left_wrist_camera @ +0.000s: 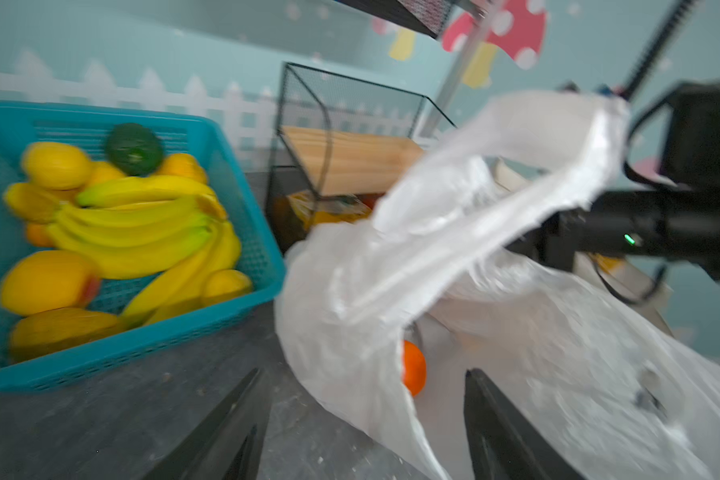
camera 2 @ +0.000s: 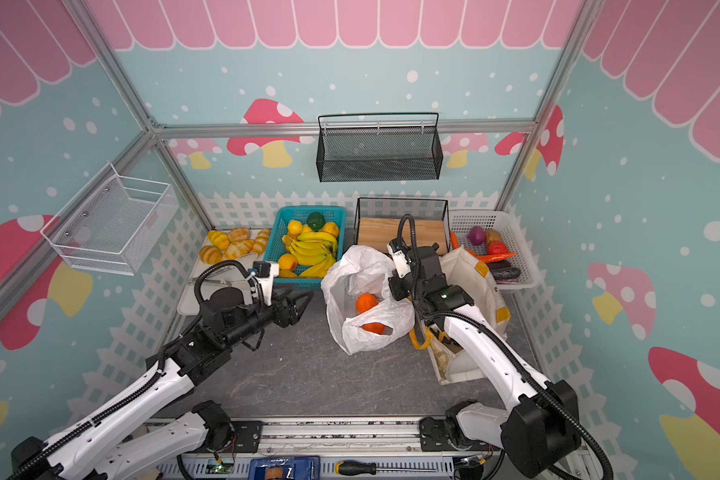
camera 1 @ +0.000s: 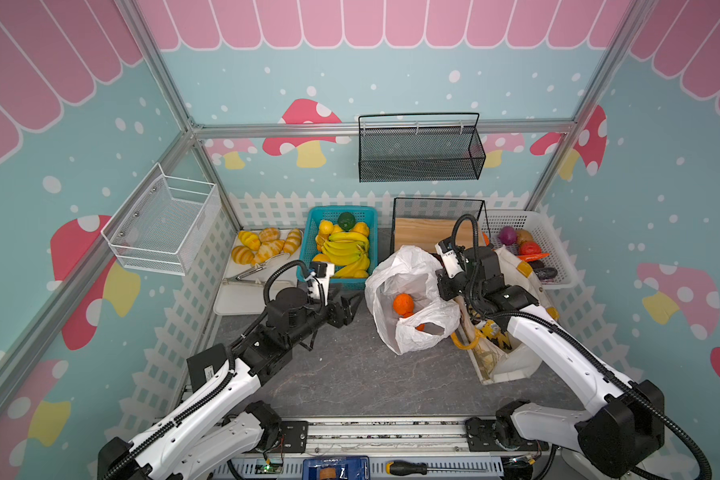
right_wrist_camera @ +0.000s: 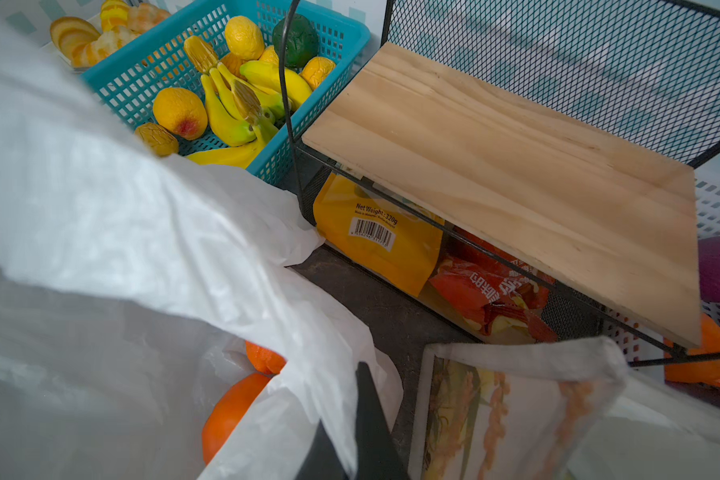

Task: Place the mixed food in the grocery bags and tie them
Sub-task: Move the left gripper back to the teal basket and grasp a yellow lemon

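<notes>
White plastic bag [camera 1: 408,270] sits mid-table in both top views, oranges [camera 1: 403,304] inside. Your left gripper [camera 1: 355,305] hovers level at its nine o'clock, fingers spread, empty. Left wrist view: the bag's handle is lifted high. Right wrist view shows your right gripper [right_wrist_camera: 352,432] clamped on that plastic, and snack packets [right_wrist_camera: 375,237] beneath a wooden shelf [right_wrist_camera: 516,174].

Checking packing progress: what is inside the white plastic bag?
Two oranges lie inside the white plastic bag, one half covered. Crumpled plastic hides the rest of its floor.
</notes>
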You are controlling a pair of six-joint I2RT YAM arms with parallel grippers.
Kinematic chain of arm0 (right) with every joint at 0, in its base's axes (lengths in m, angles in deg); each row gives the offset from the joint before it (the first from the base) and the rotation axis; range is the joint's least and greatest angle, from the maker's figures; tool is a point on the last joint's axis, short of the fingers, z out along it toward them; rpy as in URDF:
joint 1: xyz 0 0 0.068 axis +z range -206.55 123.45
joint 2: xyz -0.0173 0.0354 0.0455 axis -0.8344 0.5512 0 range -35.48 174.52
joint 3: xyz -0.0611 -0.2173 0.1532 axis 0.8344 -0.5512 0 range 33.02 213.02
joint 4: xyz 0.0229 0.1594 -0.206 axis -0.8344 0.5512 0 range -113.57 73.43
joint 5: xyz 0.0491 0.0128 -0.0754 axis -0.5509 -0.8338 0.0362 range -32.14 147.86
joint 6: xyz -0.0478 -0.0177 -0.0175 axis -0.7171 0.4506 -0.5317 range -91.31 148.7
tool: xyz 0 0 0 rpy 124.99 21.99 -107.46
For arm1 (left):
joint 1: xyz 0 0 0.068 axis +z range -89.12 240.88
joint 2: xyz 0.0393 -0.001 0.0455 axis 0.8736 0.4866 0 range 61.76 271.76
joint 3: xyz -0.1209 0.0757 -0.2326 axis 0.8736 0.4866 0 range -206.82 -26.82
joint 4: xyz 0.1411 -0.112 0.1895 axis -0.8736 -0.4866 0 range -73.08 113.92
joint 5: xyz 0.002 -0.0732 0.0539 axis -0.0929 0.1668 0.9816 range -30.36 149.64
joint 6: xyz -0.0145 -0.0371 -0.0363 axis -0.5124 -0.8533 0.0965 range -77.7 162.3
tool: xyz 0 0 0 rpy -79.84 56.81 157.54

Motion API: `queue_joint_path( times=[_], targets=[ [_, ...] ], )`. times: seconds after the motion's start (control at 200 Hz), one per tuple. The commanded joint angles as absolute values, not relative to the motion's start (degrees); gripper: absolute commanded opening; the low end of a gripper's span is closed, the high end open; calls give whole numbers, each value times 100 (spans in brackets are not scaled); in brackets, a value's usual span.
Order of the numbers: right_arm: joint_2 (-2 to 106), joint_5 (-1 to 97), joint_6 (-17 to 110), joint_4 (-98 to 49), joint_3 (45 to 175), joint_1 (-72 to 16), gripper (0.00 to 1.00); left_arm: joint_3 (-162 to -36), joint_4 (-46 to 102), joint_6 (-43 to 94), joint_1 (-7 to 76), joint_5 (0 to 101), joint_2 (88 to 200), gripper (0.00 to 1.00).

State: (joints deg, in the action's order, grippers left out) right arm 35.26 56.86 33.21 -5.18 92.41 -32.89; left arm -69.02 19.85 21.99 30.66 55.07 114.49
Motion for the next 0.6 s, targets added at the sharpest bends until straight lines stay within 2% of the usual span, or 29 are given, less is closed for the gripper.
queue_joint_path(
  times=[0.0,0.095,0.325,0.595],
  targets=[
    [3536,5612,3234,-621,9287,-3313,0,-7276,1978,1540,3906,5799,12217,75],
    [3520,5575,3239,-611,9280,-3316,0,-8096,1611,1792,4453,5704,13407,74],
    [3457,5553,3219,-624,9261,-3325,0,-10455,75,2830,4782,6550,16154,75],
    [3448,5524,3211,-642,9243,-3359,0,-11855,-609,3216,4956,6980,17829,78]
  ],
)
